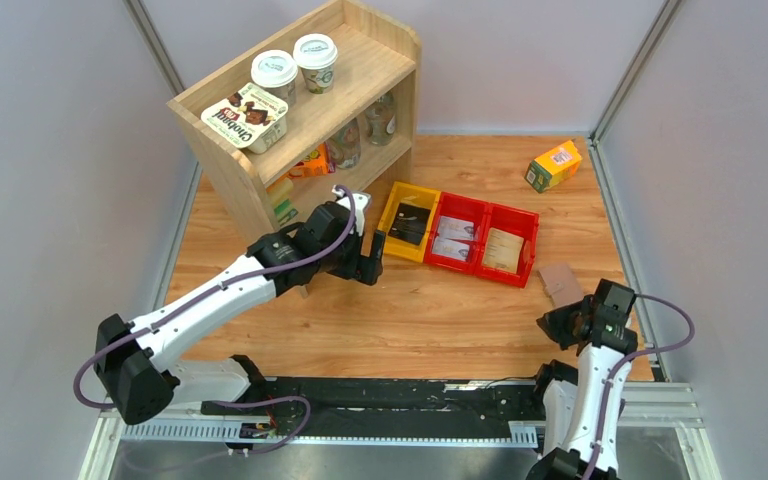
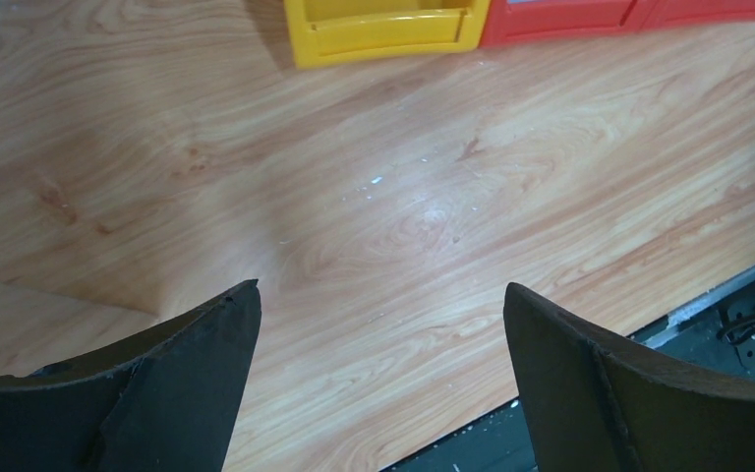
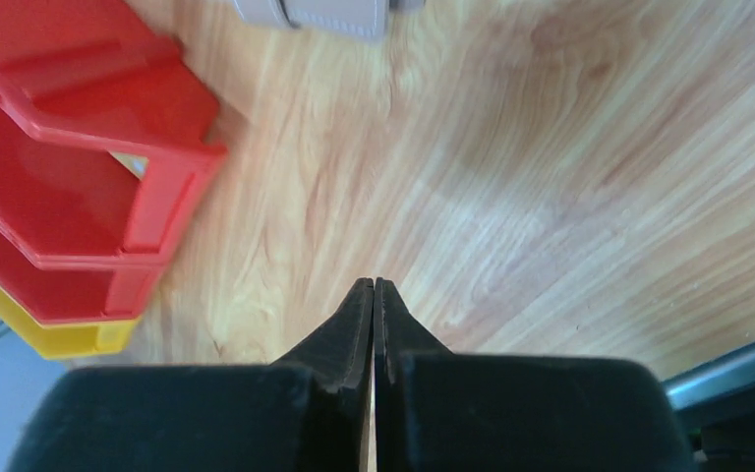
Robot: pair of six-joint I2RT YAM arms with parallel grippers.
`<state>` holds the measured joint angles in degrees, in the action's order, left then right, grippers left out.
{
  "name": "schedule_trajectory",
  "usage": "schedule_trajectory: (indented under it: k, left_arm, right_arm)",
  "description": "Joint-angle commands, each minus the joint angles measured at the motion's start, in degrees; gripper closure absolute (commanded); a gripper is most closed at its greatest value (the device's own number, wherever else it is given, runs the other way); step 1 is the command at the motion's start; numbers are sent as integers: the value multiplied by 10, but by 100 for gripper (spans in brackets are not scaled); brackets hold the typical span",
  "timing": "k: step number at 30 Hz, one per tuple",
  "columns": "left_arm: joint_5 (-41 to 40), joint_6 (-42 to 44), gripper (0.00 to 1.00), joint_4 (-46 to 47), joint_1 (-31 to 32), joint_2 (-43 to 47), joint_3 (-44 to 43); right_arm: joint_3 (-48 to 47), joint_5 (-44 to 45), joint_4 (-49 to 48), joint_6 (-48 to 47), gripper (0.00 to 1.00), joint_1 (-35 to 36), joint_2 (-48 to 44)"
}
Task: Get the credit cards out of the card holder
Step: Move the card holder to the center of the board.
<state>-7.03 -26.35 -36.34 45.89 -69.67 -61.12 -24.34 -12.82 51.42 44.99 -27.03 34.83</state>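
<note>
pale wooden bench (image 1: 410,320) is carrying the flat taupe-grey card holder (image 1: 561,283) near its right edge, just ahead of the right tool (image 3: 374,287), jaws pressing together on nothing; the left tool (image 2: 381,300), jaws apart, is hovering farther off by the yellow plastic bin (image 2: 383,29).

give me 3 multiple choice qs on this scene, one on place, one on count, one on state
1. Where is the card holder?
A on the shelf
B on the table, right of the red bins
C inside a red bin

2. How many red bins?
A two
B three
C four

3. The right end effector is
A open
B shut on a card
C shut on nothing

Answers:
1 B, it lies flat on bare wood.
2 A, two red bins stand side by side.
3 C, its fingertips meet with nothing between.
</note>
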Motion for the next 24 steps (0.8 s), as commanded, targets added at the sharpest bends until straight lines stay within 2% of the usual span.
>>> schedule_trajectory:
  k: [1, 2, 3, 5, 6, 11, 18, 24]
  left_arm:
    - [10, 1, 0, 36, 17, -1, -21]
    - [11, 7, 0, 38, 17, -1, -21]
    - [11, 21, 0, 36, 17, 0, -23]
    - [9, 43, 0, 33, 17, 3, -29]
    - [9, 49, 0, 32, 17, 4, -30]
    - [23, 115, 0, 29, 17, 9, -37]
    - [14, 197, 0, 20, 17, 16, -37]
    - [5, 220, 0, 6, 17, 31, -31]
  right_arm:
    - [-12, -28, 17, -3, 89, 15, 3]
    - [-30, -13, 9, -4, 72, 14, 8]
    - [-56, 18, 4, -10, 34, 14, 21]
    - [-84, 34, -31, -17, 9, 15, 53]
    - [-109, 56, -33, -25, 0, 16, 79]
    - [-229, 118, -47, -118, 0, 16, 246]
    - [-363, 78, -20, -221, 2, 26, 490]
    - [-407, 85, -17, -249, 5, 53, 609]
